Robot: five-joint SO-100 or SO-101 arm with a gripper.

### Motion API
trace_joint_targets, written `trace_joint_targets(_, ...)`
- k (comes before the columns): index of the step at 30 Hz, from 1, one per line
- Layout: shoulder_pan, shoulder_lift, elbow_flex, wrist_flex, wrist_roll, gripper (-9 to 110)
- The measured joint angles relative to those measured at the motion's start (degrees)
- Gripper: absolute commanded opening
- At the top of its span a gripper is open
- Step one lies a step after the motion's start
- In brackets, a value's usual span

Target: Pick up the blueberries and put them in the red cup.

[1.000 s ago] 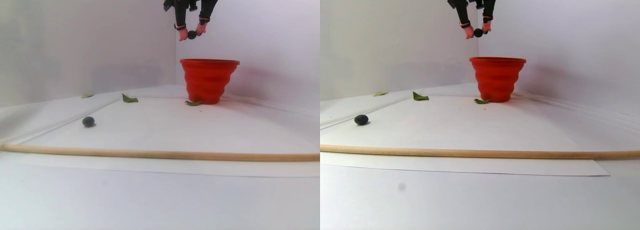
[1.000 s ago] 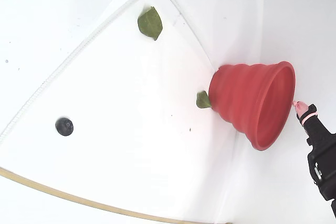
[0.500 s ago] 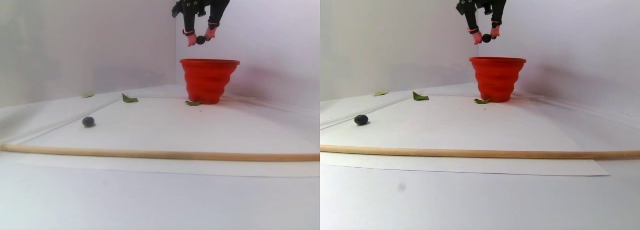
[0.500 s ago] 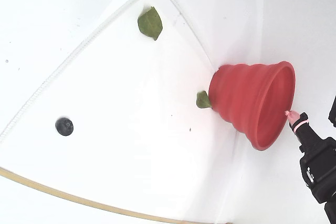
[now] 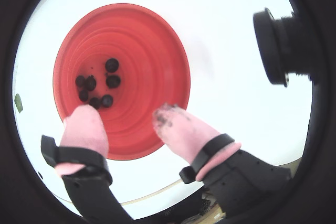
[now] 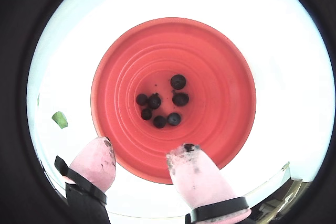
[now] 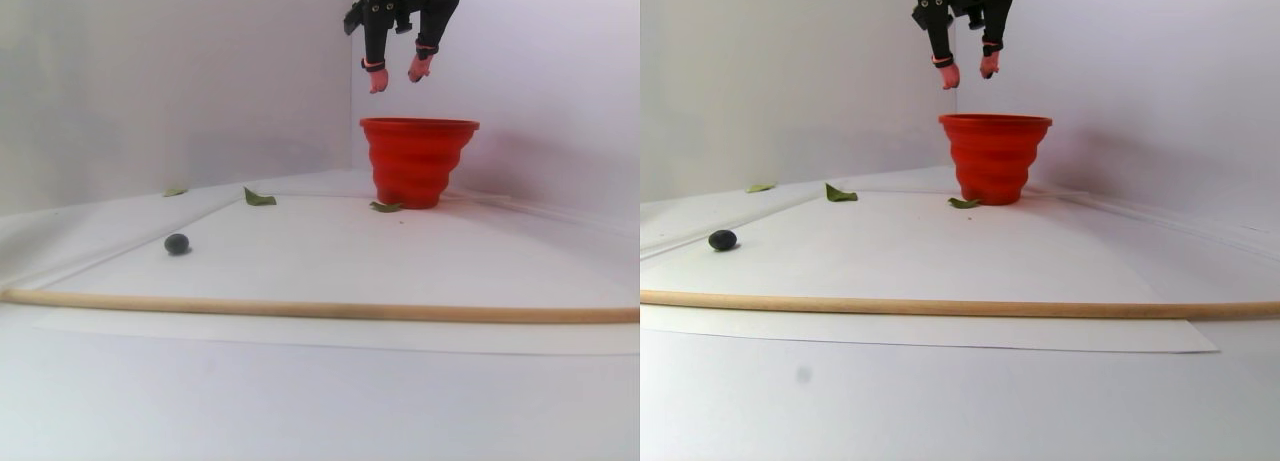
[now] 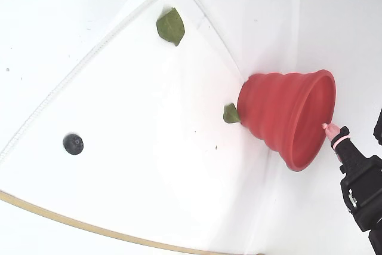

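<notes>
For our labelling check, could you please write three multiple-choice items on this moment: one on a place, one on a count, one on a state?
1. Where is the loose berry?
A. On the table, far from the cup
B. On the cup's rim
C. Between the gripper's fingers

2. How many berries lie in the cup?
A. Two
B. Seven
C. Ten

3. How is the gripper?
A. Shut on a berry
B. Open, empty, above the cup
C. Resting on the table

Answers: 1 A, it lies alone at the stereo view's left. 2 B, a wrist view shows seven. 3 B, the fingers stand apart with nothing between.
</notes>
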Motion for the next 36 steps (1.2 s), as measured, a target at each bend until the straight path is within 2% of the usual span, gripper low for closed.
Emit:
trace_joint_targets(20, -4.7, 3.7, 0.0, 4.8, 6.3, 19)
trace_joint_targets(36, -7.6, 14.5, 4.8, 11.2, 16.9, 19)
